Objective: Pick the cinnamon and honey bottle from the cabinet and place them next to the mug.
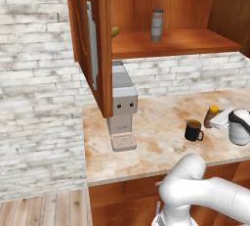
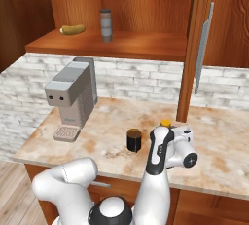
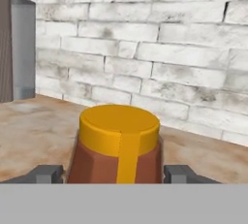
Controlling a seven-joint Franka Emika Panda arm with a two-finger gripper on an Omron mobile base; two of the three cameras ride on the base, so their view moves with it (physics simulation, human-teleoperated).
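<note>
Honey bottle (image 3: 118,150) between the fingertips (image 3: 46,173) of the hand (image 1: 222,118), low over the marbled tabletop (image 1: 151,146) and just right of the black mug (image 1: 193,130) in the left base view. Fingers standing apart at either flank of the amber body, a slim gap visible on each side in the hand view; contact with the bottle impossible to tell. Yellow cap and yellow label stripe facing the hand camera, white brick wall (image 3: 160,58) behind. Bottle's base hidden, so standing on the tabletop or just above it unclear. Cinnamon (image 2: 106,25) upright on the shelf of the open cabinet (image 1: 171,43), well above and apart from the mug. Small yellow-green oblong item (image 2: 73,29) lying on the same shelf, near its left end in the right base view. Grey coffee machine (image 2: 73,97) on the tabletop below the shelf, left of the mug.
</note>
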